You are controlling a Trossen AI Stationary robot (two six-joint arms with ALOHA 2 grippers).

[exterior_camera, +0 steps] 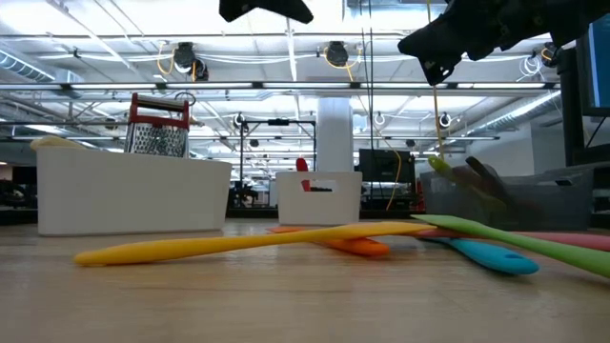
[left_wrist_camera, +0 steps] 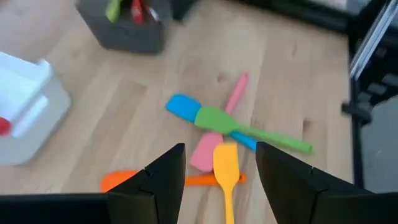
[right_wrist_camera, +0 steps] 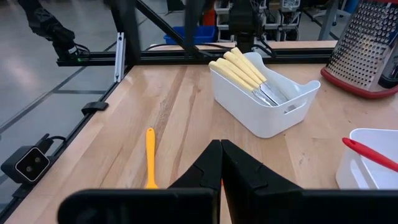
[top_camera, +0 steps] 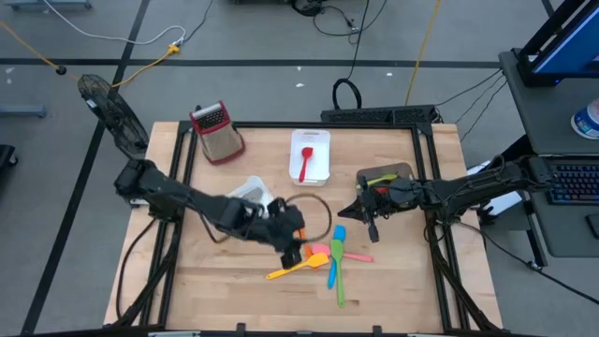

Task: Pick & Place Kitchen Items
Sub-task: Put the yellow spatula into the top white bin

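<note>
Wooden surface (top_camera: 234, 290), framed by dark rails, seen from above with both arms over it.

Left end effector (top_camera: 292, 245): positioned over the middle of the surface, directly above the loose cluster of utensils. In the left wrist view its two dark fingers (left_wrist_camera: 163, 180) stand apart with nothing between them; the yellow spatula's blade shows in the gap below, not gripped.

Right end effector (top_camera: 365, 208): positioned right of centre, just beside the grey bin. Fingers pressed together in the right wrist view, holding nothing.

Loose utensils, centre of the surface:
- Yellow spatula (top_camera: 292, 268), lying flat, handle toward the left front.
- Orange utensil (left_wrist_camera: 118, 181), under or beside the yellow one, partly hidden by the left end effector.
- Pink spatula (left_wrist_camera: 219, 127), crossing beneath the others.
- Blue spatula (top_camera: 335, 251), blade toward the back.
- Green spatula (top_camera: 339, 273), lying across the blue and pink ones, handle toward the front.

Containers:
- White bin (top_camera: 323, 140) at the back centre, holding a red utensil (top_camera: 305, 162).
- Second white bin (right_wrist_camera: 267, 121) left of centre, partly under the left arm, holding cream-handled cutlery (right_wrist_camera: 239, 71).
- Grey bin (top_camera: 402, 171) right of centre, holding a green and a red item; details too small to tell.

Other: metal box grater (top_camera: 217, 131) with red top, standing at the back left.
</note>
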